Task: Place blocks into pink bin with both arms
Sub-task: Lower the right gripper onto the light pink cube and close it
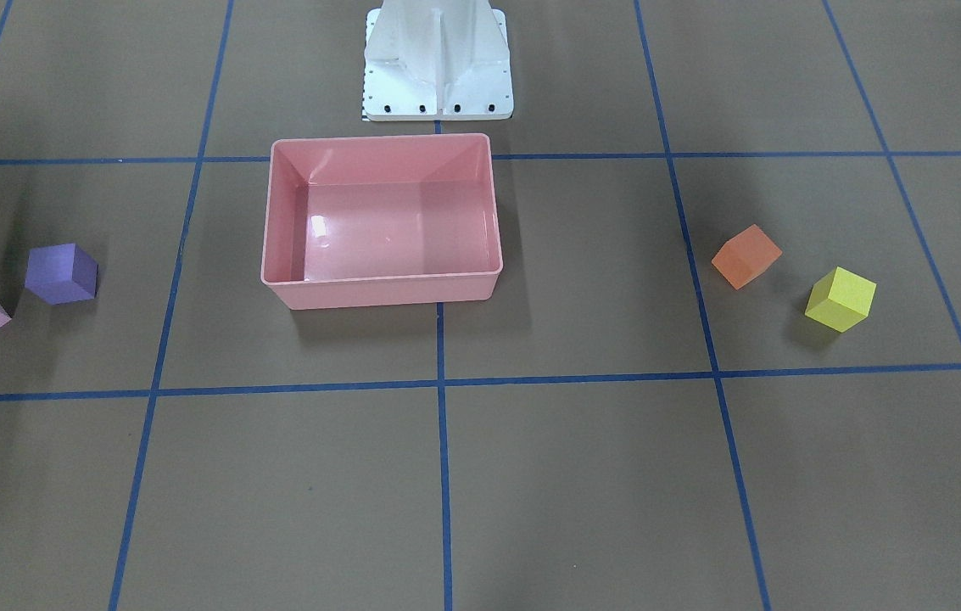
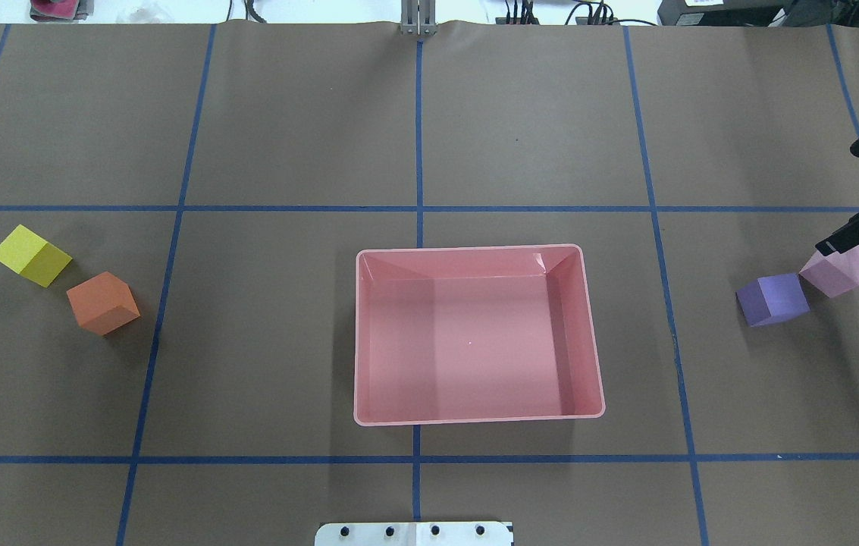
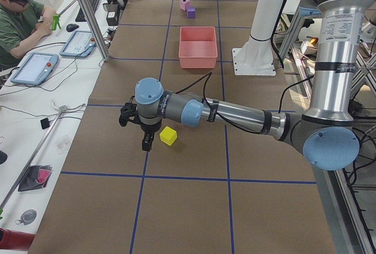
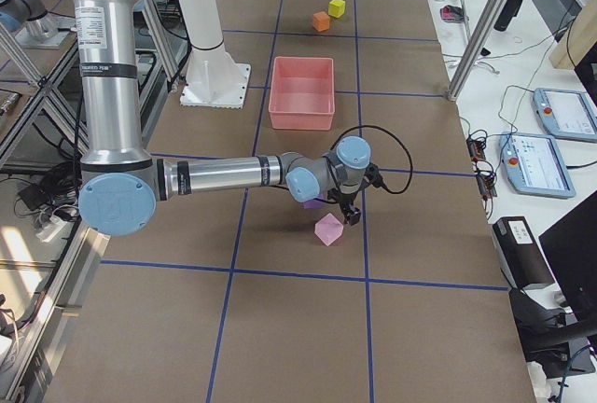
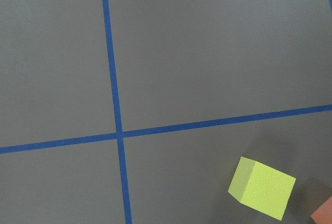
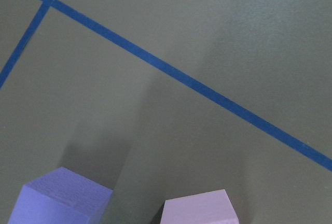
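Light-pink matte cube (image 2: pixel 840 273) lies on the desk (image 2: pixel 474 114) just beside the matte purple cube (image 2: pixel 772 299), outside the glossy salmon-pink plastic bin (image 2: pixel 474 419). Right claw (image 2: pixel 857 193) hangs spread over it; a finger could shove either cube. Left claw (image 3: pixel 138 130): open and empty, high above the desk.

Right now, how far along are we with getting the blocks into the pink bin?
Done: nothing; the pink bin is empty. In hand: the right gripper, open, is at the light pink block; the left gripper is high above the table. Left: all four, including the purple block and orange block.
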{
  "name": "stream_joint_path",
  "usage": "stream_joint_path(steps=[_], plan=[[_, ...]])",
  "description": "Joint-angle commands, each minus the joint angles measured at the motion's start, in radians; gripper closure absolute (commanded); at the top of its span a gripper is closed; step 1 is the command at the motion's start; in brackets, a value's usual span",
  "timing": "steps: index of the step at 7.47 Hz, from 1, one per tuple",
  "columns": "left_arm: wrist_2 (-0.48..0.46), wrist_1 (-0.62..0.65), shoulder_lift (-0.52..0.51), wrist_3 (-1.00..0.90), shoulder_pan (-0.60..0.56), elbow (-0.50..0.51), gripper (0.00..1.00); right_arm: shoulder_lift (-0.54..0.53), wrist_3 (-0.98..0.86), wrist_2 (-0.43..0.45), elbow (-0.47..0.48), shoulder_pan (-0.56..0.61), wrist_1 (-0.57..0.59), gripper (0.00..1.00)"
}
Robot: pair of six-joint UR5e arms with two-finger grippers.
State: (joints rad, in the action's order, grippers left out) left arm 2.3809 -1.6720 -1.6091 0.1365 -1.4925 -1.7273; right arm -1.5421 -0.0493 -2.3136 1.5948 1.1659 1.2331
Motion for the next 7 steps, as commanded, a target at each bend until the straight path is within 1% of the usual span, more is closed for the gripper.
stream_joint_path(steps=[1,2,5,7], plan=[[0.001,0.0,0.0,0.0,0.0,0.0,0.0,-0.006,-0.096,0.017,-0.016,-0.009,0.006,0.01],[0.001,0.0,0.0,0.0,0.0,-0.002,0.0,-0.004,-0.148,0.019,-0.042,-0.009,0.006,0.01],[0.001,0.0,0.0,0.0,0.0,-0.002,0.0,-0.007,-0.152,0.017,-0.058,-0.008,0.008,0.01],[0.001,0.0,0.0,0.0,0.0,-0.002,0.0,0.002,-0.15,0.017,-0.085,-0.009,0.008,0.01]])
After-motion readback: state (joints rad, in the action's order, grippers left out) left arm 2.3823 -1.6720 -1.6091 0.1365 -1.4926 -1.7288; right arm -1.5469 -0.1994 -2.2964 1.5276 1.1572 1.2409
